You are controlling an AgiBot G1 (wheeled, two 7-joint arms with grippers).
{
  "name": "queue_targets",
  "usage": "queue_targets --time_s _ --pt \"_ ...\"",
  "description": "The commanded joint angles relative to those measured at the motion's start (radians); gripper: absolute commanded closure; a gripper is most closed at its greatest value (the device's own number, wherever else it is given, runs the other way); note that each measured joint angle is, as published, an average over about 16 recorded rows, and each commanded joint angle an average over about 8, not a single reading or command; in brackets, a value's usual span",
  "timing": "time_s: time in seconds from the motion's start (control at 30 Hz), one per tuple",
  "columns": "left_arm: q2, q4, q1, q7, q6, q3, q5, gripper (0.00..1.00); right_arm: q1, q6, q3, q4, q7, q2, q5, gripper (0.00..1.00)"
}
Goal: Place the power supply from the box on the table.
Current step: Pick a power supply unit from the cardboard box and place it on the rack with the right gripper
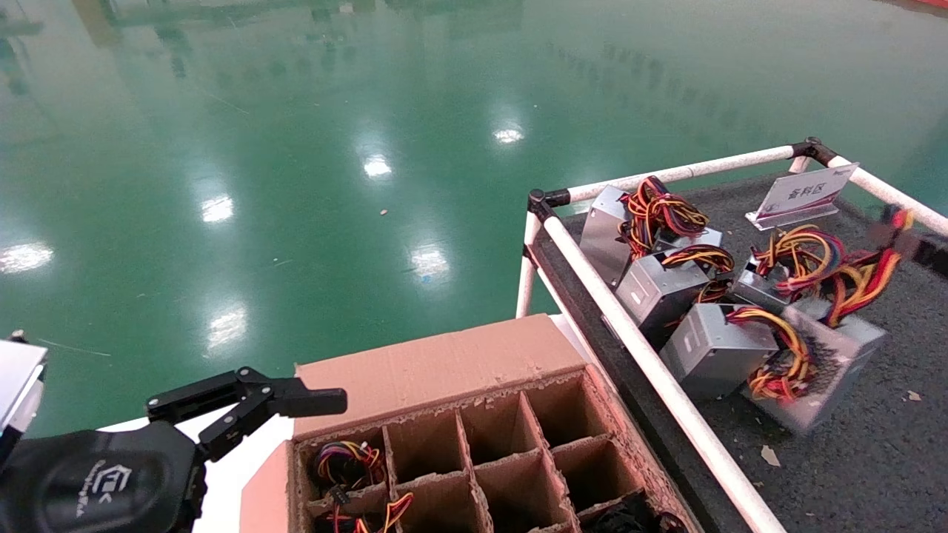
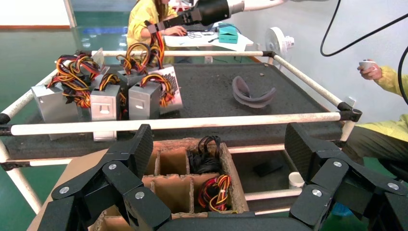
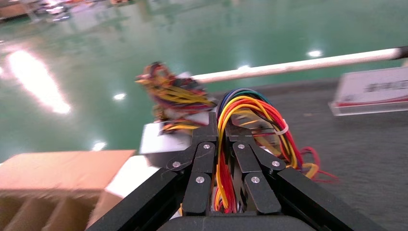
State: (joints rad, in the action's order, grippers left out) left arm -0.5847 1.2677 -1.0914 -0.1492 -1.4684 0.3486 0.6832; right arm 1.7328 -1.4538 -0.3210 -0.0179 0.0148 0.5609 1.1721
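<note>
My right gripper (image 3: 220, 121) is shut on the red, orange and yellow wire bundle (image 3: 250, 113) of the power supply. In the head view that gripper (image 1: 895, 226) is over the right side of the table (image 1: 874, 459). The grey power supply (image 1: 818, 370) with its honeycomb grille hangs tilted below it, low over the table beside other units. The left wrist view also shows this grille unit (image 2: 169, 87). My left gripper (image 1: 255, 400) is open and empty beside the box (image 1: 444, 370), and in its own view (image 2: 219, 144) it is above the cardboard cells.
Several other grey power supplies (image 1: 659, 292) with wire bundles lie along the white pipe rail (image 1: 652, 363). A white sign (image 1: 803, 194) stands at the back. A dark curved object (image 2: 252, 94) lies on the table. Box cells hold more wire bundles (image 1: 348, 463). People in yellow sit beyond.
</note>
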Motion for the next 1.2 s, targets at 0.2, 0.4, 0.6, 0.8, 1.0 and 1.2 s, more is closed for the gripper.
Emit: queue_targets --time_s 0.2,0.4,0.6,0.8,1.0,1.2 --pt "0.0 0.0 0.0 0.0 0.0 0.0 0.0 0.0 -0.024 -0.084 0.001 0.01 -0.002 0.009 -0.003 1.0" --pt "0.0 0.0 0.0 0.0 0.0 0.0 0.0 0.0 -0.047 -0.1 -0.004 0.012 -0.019 0.0 0.005 1.0" --pt "0.0 0.0 0.0 0.0 0.0 0.0 0.0 0.0 -0.063 -0.093 -0.013 0.012 -0.033 -0.017 0.017 0.74" --pt "0.0 0.0 0.0 0.0 0.0 0.0 0.0 0.0 -0.069 -0.093 -0.024 0.005 -0.039 -0.024 0.032 0.03" --pt "0.0 0.0 0.0 0.0 0.0 0.0 -0.001 0.0 -0.07 -0.092 -0.027 0.003 -0.04 -0.026 0.036 0.0" --pt "0.0 0.0 0.0 0.0 0.0 0.0 -0.001 0.0 -0.07 -0.091 -0.025 0.004 -0.039 -0.025 0.036 0.0"
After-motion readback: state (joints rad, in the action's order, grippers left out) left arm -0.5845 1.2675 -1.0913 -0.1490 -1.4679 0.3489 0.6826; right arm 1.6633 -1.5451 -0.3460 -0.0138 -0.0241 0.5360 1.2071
